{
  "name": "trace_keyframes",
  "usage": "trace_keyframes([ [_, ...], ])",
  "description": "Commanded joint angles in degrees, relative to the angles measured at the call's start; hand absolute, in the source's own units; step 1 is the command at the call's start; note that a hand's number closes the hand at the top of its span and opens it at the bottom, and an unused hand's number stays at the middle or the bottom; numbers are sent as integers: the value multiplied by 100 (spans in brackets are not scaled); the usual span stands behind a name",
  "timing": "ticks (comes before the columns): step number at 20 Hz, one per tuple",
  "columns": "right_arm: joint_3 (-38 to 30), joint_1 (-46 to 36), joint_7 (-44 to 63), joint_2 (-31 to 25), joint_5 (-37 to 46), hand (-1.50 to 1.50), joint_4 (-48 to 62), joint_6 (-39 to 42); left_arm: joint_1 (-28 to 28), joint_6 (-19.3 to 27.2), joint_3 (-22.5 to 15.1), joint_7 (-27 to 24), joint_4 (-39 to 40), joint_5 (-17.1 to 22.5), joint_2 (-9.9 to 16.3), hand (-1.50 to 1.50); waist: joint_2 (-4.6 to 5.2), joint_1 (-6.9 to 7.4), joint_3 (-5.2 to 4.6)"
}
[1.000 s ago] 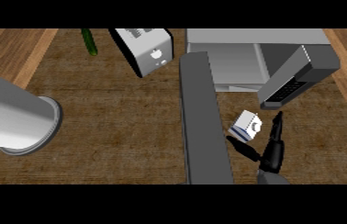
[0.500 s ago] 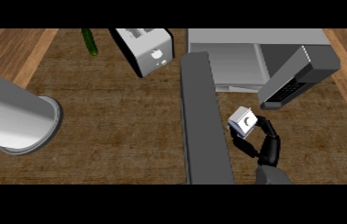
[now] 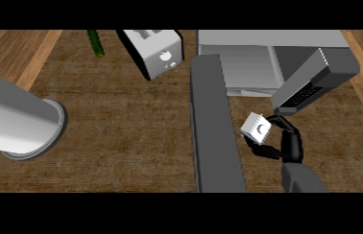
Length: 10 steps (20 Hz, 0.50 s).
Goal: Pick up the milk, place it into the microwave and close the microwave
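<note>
Right hand (image 3: 287,144) at lower right of frame, fingers curled round milk carton (image 3: 256,126), carton tilted, just below open microwave (image 3: 245,67) at upper right. Microwave door (image 3: 216,132) swung out, runs down centre, lower end cut off. You see no left hand. Toaster (image 3: 157,53) top centre, partly cropped.

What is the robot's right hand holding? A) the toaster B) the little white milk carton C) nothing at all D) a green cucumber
B: the right hand has its fingers curled round the white milk carton, in front of the open microwave.
</note>
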Motion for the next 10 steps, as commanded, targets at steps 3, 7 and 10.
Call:
trace_keyframes([
  [3,476,-189,-217,-440,238,150,-41,1660,-136,-145,139,-162,231,189,-11,-150,-16,-55,-7],
  [7,572,90,-439,-285,179,150,-264,2122,-148,47,350,216,-175,467,33,-150,-23,-98,-6],
  [10,744,189,92,-229,200,150,-1086,2013,21,-100,461,243,-244,615,-28,-150,-45,-134,-13],
])
